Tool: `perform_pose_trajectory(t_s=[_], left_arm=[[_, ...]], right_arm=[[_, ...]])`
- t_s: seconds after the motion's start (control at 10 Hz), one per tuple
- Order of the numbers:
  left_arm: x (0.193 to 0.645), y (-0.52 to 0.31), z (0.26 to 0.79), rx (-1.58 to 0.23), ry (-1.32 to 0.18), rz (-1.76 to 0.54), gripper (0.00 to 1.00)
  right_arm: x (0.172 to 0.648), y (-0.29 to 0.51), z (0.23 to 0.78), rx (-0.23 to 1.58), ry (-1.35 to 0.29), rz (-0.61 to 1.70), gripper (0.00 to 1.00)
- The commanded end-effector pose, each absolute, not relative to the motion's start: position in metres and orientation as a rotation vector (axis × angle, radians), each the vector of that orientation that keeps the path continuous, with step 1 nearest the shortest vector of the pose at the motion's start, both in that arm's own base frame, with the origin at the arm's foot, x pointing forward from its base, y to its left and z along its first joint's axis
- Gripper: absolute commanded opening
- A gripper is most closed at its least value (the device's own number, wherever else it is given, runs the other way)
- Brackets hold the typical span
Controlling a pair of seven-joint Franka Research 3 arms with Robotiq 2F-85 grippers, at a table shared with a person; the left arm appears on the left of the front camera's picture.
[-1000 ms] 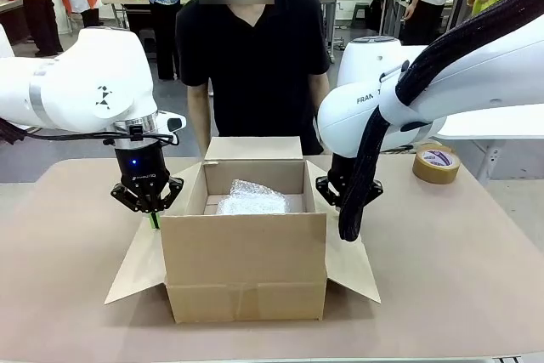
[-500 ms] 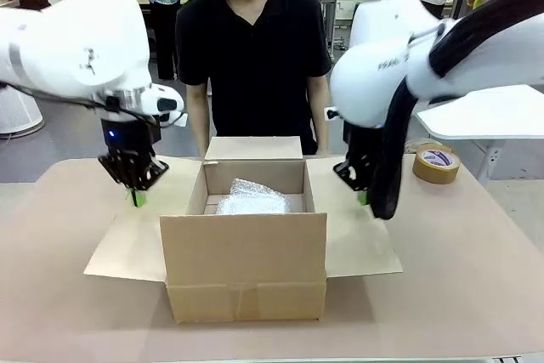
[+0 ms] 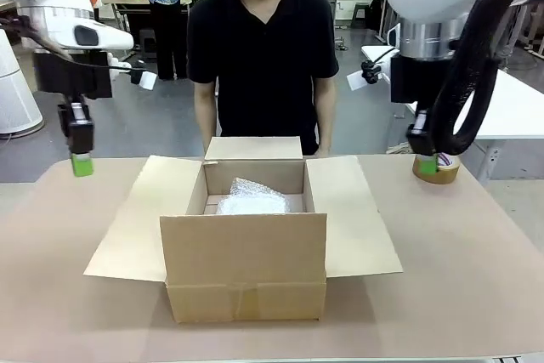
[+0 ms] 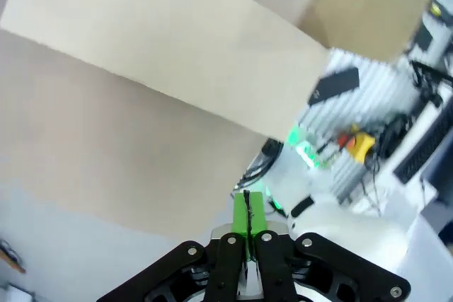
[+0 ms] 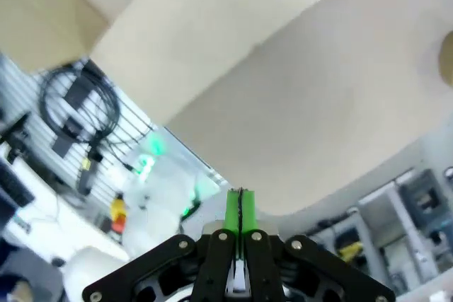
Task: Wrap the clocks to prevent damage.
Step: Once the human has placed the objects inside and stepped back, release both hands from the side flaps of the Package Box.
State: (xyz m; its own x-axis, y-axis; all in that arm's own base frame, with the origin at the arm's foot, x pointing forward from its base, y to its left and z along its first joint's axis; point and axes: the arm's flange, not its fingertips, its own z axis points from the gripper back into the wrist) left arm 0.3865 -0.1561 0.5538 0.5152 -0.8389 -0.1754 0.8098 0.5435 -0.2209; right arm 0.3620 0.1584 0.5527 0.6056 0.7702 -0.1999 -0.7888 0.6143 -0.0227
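An open cardboard box (image 3: 244, 265) sits mid-table (image 3: 459, 278), its side flaps splayed flat to left and right and its far flap (image 3: 254, 148) folded outward. Inside, against the far wall, lies a bubble-wrapped bundle (image 3: 252, 199), long axis running side to side across the box. The near wall cuts off its lower part, and the wrap conceals what it holds. The left gripper (image 3: 82, 163) hangs above the table's left edge, well apart from the box, green pads pressed together with nothing between them. The right gripper (image 3: 427, 163), likewise closed and empty, hangs in front of a roll of tape (image 3: 449, 169), partly hiding it. Both wrist views are blurred. A person (image 3: 262, 48) in a black shirt stands behind the box.
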Motion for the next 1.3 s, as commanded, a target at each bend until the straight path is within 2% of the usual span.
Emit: perform_pose_trajectory(t_s=[0.0,0.4,0.5,0.9,1.0,1.1,1.2], left_arm=[[0.390,-0.155,0.555,-0.058,0.281,-1.139,0.00],[0.377,-0.145,0.540,-0.141,0.244,-1.367,0.00],[0.376,-0.147,0.537,-0.159,0.228,-1.413,0.00],[0.375,-0.149,0.533,-0.045,0.169,-1.477,0.00],[0.375,-0.144,0.534,-0.027,0.137,-1.473,0.00],[0.381,-0.151,0.536,-0.093,0.207,-1.453,0.00],[0.381,-0.151,0.536,-0.093,0.207,-1.453,0.00]], right_arm=[[0.366,0.136,0.545,-0.183,0.155,1.032,0.01],[0.367,0.091,0.531,-0.045,0.133,1.276,0.01],[0.368,0.085,0.527,-0.008,0.121,1.296,0.01],[0.373,0.082,0.518,0.035,0.139,1.334,0.01],[0.371,0.082,0.525,-0.014,0.147,1.291,0.01],[0.371,0.082,0.525,-0.014,0.147,1.291,0.01],[0.371,0.082,0.525,-0.014,0.147,1.291,0.01]])
